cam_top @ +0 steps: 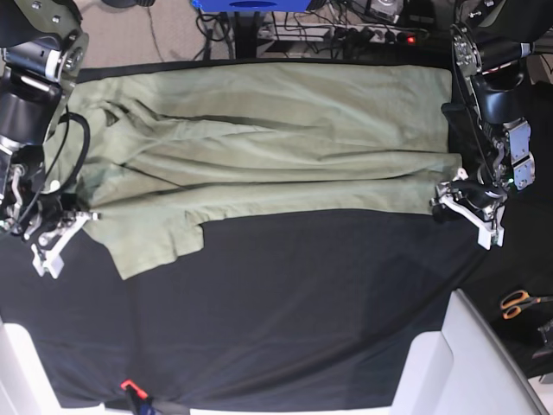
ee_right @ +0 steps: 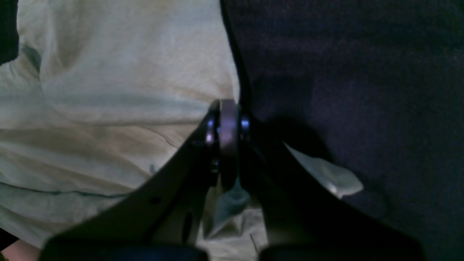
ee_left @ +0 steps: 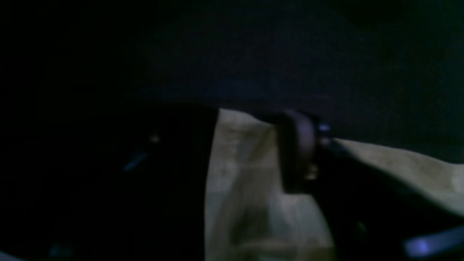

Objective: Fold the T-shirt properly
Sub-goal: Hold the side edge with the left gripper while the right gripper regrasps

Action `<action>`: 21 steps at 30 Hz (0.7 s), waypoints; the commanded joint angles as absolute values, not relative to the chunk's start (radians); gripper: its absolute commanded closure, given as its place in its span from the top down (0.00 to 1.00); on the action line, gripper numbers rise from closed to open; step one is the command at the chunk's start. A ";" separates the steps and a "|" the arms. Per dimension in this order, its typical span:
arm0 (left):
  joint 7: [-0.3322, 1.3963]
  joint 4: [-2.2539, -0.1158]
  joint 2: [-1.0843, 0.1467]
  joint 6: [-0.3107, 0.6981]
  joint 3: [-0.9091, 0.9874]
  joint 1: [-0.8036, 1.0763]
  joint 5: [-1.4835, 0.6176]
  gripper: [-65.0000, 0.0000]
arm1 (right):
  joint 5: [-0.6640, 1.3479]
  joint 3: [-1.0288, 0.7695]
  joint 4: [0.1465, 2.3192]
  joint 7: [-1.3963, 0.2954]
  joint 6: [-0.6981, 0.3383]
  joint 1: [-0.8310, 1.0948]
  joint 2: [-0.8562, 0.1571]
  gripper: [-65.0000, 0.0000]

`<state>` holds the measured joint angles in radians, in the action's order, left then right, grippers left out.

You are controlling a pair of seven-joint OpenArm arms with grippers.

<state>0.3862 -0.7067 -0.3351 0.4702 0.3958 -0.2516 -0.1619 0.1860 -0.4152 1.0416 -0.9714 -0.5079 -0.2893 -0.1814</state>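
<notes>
The pale green T-shirt (cam_top: 276,147) lies spread flat across the far half of the black table cloth (cam_top: 302,303), with its sleeve end at the view's left. My left gripper (cam_top: 442,197) is at the shirt's right edge. In the left wrist view its fingers (ee_left: 297,152) stand apart, and the gripper (ee_left: 248,117) has the T-shirt (ee_left: 243,181) cloth lying in the gap. My right gripper (cam_top: 85,216) is at the shirt's left edge. In the right wrist view this gripper (ee_right: 228,108) is shut, with its pads pressed together on the edge of the T-shirt (ee_right: 108,90).
Orange-handled scissors (cam_top: 518,303) lie off the cloth at the right. A white panel (cam_top: 458,363) rises at the front right corner. Cables and a blue object (cam_top: 251,4) sit beyond the table's far edge. A small orange item (cam_top: 128,385) is at the front edge.
</notes>
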 commanded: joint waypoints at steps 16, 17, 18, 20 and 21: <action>0.417 -0.704 -0.335 0.484 0.383 -0.285 -0.156 0.00 | 0.193 -0.420 1.063 -0.934 -0.507 -0.315 -0.196 0.00; 0.417 -0.704 -0.335 0.484 0.387 -0.289 -0.156 0.00 | 0.193 -0.420 1.063 -0.921 -0.507 -0.315 -0.196 0.00; 0.417 -0.705 -0.335 0.484 0.390 -0.289 -0.156 0.00 | 0.193 -0.420 1.063 -0.917 -0.507 -0.315 -0.196 0.00; 0.418 -0.730 -0.337 0.484 0.390 -0.291 -0.156 0.00 | 0.193 -0.418 1.063 -0.909 -0.507 -0.317 -0.196 0.00; 0.421 -0.763 -0.337 0.484 0.390 -0.291 -0.156 0.00 | 0.193 -0.418 1.063 -0.908 -0.509 -0.320 -0.197 0.00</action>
